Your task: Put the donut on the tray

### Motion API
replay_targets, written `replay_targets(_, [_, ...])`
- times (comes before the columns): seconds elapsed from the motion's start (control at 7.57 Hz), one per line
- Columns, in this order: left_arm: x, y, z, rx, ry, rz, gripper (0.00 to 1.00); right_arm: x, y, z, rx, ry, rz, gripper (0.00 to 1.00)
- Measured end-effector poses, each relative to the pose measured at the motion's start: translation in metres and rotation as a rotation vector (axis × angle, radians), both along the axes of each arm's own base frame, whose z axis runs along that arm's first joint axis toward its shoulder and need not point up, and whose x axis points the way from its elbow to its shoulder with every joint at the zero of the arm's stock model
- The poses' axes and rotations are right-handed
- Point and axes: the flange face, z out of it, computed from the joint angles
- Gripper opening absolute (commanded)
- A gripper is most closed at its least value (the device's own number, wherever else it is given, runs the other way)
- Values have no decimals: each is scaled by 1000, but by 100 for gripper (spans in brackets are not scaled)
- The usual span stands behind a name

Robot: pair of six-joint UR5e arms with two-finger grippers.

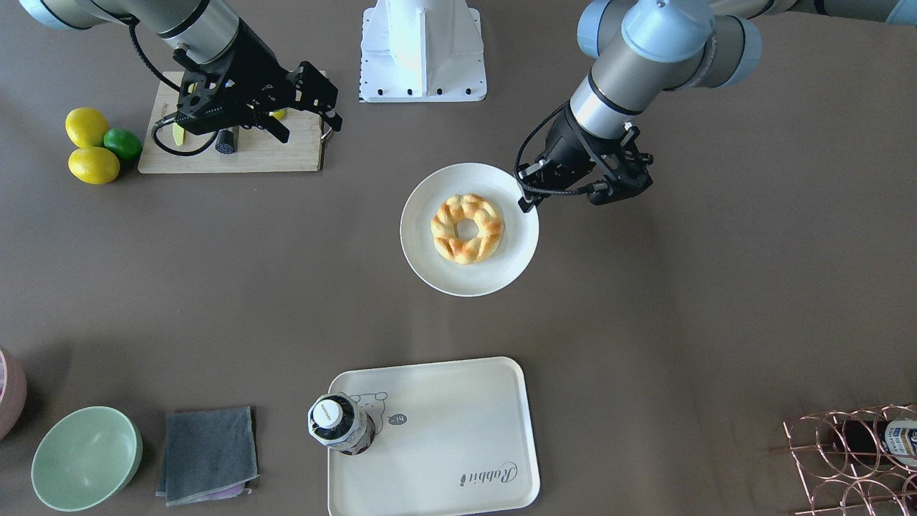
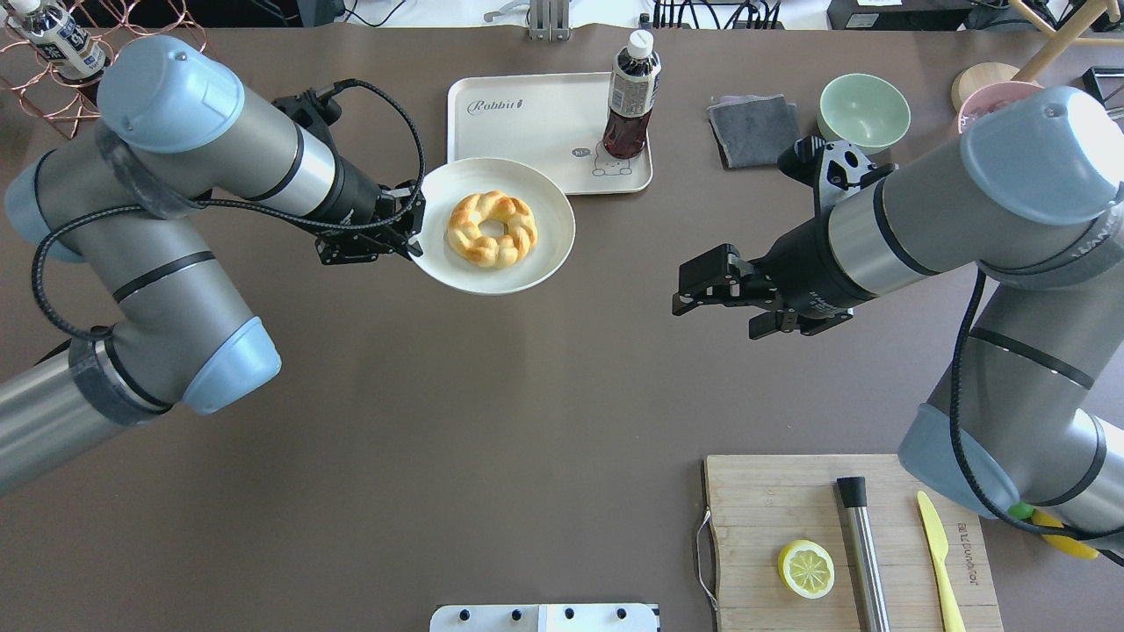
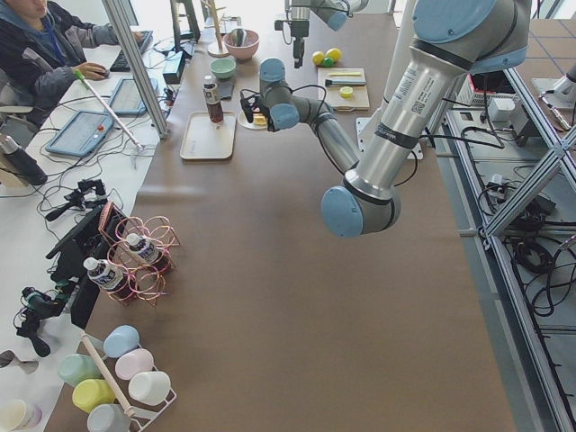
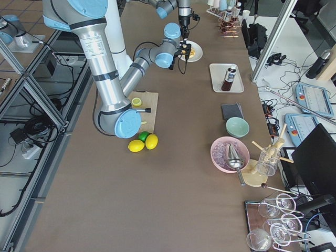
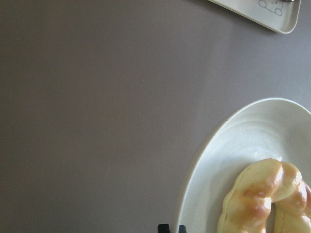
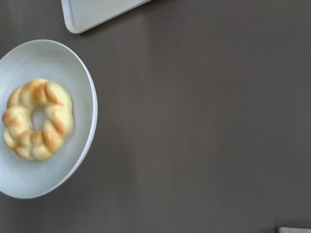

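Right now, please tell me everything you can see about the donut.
The donut is a braided golden-yellow ring with browned patches and a small centre hole. It lies flat near the middle of the round white plate, touching nothing else. The left gripper grips the plate's rim, not the donut.

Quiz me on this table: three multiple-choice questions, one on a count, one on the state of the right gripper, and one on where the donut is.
1. How many bottles stand on the tray? A none; B one; C three.
2. How is the right gripper? A open and empty; B shut on the bottle; C shut on the tray's rim.
3. Where does the donut lie? A on the tray; B in the right gripper; C on the round plate.
Answers: B, only one capped bottle stands there; A, its fingers are spread with nothing between them; C, the donut sits in the middle of the plate.
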Motion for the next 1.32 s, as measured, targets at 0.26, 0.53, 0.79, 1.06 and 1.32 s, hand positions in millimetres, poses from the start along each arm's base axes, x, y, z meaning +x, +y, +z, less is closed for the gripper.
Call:
replay_targets(0.26, [21, -70, 18, -73, 10, -106, 0, 31, -13, 33, 46, 39, -12, 100])
replay_targets(0.53, [57, -137, 31, -135, 9, -282, 0, 81, -31, 80, 114, 79, -48, 100])
replay_targets(0.79, [80, -171, 36, -184, 0, -398, 0, 123, -44, 121, 162, 112, -65, 100])
replay_targets(1.06, [110, -183, 54, -196, 5, -456, 0, 147, -45, 145, 170, 133, -64, 100])
replay_targets(1.32, [132, -178, 56, -193, 10, -467, 0, 152, -44, 154, 173, 143, -66, 100])
